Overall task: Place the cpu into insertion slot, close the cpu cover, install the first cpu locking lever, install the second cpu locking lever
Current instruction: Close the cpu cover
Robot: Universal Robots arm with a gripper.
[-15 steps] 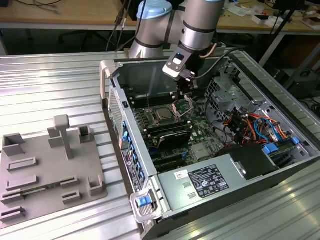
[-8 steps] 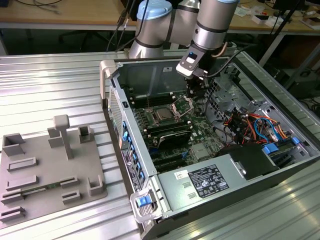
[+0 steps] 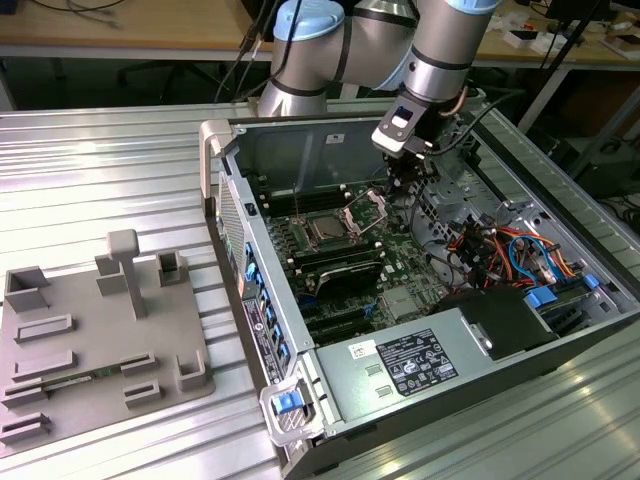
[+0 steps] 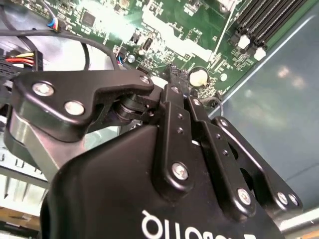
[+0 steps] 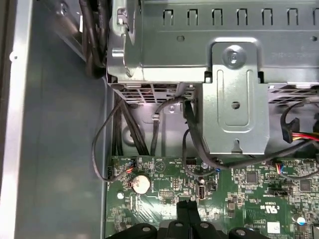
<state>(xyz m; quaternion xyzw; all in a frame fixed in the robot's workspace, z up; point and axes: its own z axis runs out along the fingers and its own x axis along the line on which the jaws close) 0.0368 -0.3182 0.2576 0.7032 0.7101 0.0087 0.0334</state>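
With the flat, dull-silver square cpu (image 3: 325,229) apparently seated in the square black insertion slot (image 3: 326,246), the narrowly pinched, empty end effector (image 3: 400,186) hovers at two o'clock beside the raised coppery-silver frame of the cpu cover (image 3: 366,208), which likely needs a gentle, square push.

Exterior view: stationed off the arm and raised, it looks obliquely down on the open grey metal computer case (image 3: 255,320) lying on the ribbed silver table (image 3: 100,150), far enough back to take in the whole case.

First wrist view: close over the green circuit board (image 5: 239,194), facing past the tips of the black hand (image 5: 187,205) toward a grey sheet-metal cage (image 5: 234,99).

Second wrist view: directly behind the hand (image 4: 172,74) and very near its linkage, facing the same board (image 4: 164,25).

Both wrist views share the round silver coin battery (image 5: 140,183), the same battery (image 4: 198,77) lying just beyond the hand's tips.
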